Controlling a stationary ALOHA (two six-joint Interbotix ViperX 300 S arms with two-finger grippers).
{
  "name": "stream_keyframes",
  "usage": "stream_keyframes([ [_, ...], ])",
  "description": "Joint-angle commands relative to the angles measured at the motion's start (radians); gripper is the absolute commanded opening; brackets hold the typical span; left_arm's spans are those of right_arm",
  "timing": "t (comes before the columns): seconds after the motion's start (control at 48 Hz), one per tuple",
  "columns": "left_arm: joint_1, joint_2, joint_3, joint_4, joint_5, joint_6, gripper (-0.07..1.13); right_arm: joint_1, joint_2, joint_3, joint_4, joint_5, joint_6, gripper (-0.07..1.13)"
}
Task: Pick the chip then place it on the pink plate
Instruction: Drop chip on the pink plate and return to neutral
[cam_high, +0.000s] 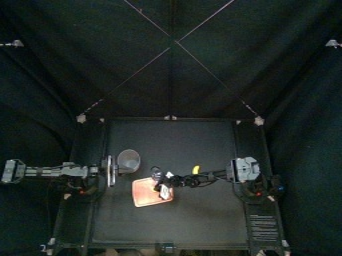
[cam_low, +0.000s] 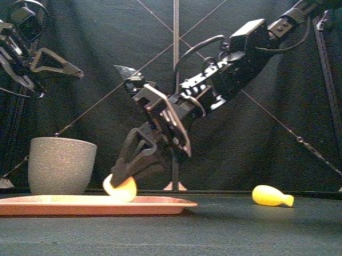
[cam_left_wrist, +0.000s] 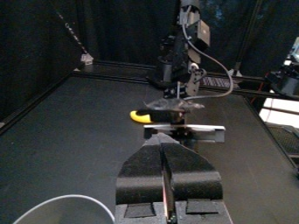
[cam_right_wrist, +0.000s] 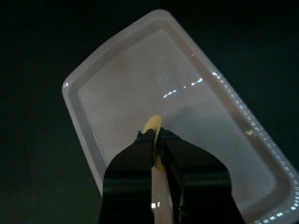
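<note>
A yellow chip (cam_low: 120, 188) sits pinched in my right gripper (cam_low: 126, 178), which reaches in from the right and slants down over the right part of the pink plate (cam_low: 54, 206). In the right wrist view the chip's pale tip (cam_right_wrist: 152, 125) pokes out between the shut jaws, with the plate (cam_right_wrist: 128, 70) directly below. The chip is at the plate's surface; whether it touches I cannot tell. From above, the right gripper (cam_high: 160, 183) covers part of the plate (cam_high: 147, 195). My left gripper (cam_left_wrist: 170, 150) rests shut at the table's left side (cam_high: 104, 172).
A tall grey speckled cup (cam_low: 62, 165) stands just behind and left of the plate, seen also in the top view (cam_high: 128, 158). A yellow toy (cam_low: 271, 196) lies on the table to the plate's right (cam_high: 197, 171).
</note>
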Motion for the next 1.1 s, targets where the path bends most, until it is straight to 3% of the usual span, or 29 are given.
stream_keyframes([
  [0.021, 0.003, 0.003, -0.009, -0.005, -0.003, 0.000, 0.04, 0.002, -0.005, -0.057, 0.006, 0.025, -0.005, 0.44],
  [0.375, 0.005, 0.003, -0.002, -0.006, -0.002, 0.000, 0.04, -0.011, -0.021, -0.052, -0.006, 0.023, -0.011, 0.81],
  [0.583, 0.003, 0.003, 0.003, -0.006, -0.002, -0.002, 0.04, -0.043, -0.132, 0.029, -0.063, -0.066, -0.008, 0.81],
  [0.792, 0.003, 0.003, 0.005, -0.006, -0.002, -0.002, 0.04, -0.080, -0.348, 0.232, -0.132, -0.256, -0.009, 0.81],
  [1.104, 0.003, 0.002, 0.006, -0.006, -0.002, 0.000, 0.04, -0.032, -0.663, 0.555, -0.193, -0.554, -0.002, 0.81],
])
